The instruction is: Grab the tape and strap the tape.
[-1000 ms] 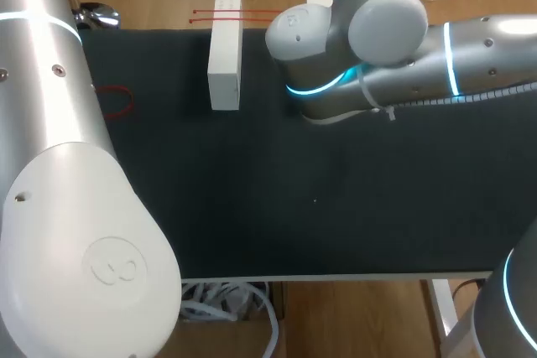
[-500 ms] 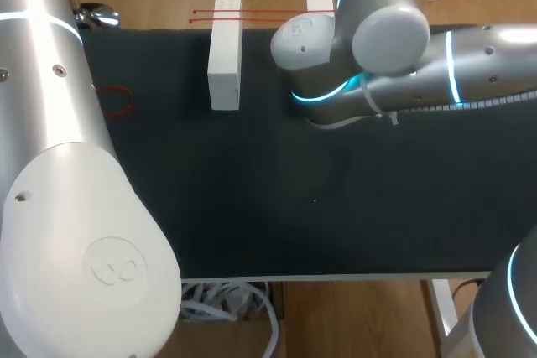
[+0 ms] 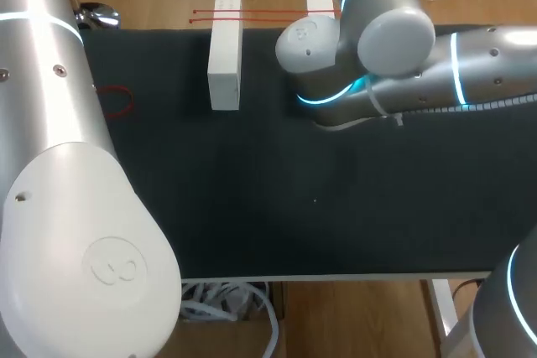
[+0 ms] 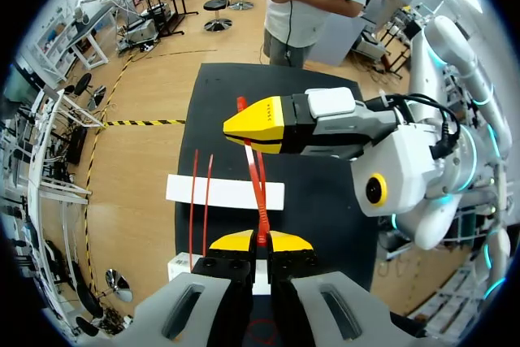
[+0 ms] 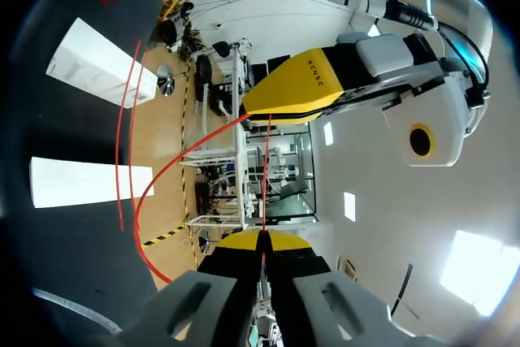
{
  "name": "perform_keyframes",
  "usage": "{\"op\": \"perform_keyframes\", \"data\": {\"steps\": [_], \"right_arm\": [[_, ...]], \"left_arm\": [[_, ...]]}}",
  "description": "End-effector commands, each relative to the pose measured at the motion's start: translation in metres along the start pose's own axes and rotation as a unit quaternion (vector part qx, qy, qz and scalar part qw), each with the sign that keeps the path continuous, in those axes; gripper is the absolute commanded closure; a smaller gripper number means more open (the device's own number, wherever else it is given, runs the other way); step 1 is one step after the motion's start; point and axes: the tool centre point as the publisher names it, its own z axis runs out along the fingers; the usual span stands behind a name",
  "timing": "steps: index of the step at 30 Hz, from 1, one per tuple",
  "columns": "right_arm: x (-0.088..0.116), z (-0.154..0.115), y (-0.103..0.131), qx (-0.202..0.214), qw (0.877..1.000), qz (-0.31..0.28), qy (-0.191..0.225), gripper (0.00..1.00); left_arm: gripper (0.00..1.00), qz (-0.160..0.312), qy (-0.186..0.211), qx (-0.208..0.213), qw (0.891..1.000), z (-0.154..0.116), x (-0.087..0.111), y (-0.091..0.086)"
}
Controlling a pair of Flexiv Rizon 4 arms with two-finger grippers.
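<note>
Tape [image 4: 258, 184], a thin red strip, hangs above the desk [image 3: 277, 207] between the two arms. The left claw [image 4: 261, 240] is closed on one part of it, and the right claw [image 5: 262, 240] is pinched on another part, just ahead. A white block [image 3: 225, 52] stands on the desk at about 11 o'clock. I think the strip may slip out, because each pinch is narrow and a strong pull would free it. The claws may also knock together if they come nearer.
</note>
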Motion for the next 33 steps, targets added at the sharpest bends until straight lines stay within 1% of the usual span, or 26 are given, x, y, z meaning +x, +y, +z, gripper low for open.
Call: {"op": "perform_keyframes", "data": {"steps": [1,20,33], "right_arm": [[-0.0047,-0.0029,-0.0029,-0.004,1.000,-0.001,0.006,1.00],[-0.0070,-0.0014,-0.0003,0.000,1.000,-0.020,0.003,1.00],[-0.0050,0.0013,-0.0034,0.010,1.000,-0.025,0.004,1.00]], "left_arm": [[1.00,-0.001,0.005,-0.005,1.000,-0.0026,-0.0031,-0.0029],[1.00,-0.001,0.005,-0.005,1.000,-0.0026,-0.0031,-0.0029],[1.00,-0.001,0.005,-0.005,1.000,-0.0026,-0.0031,-0.0029]]}}
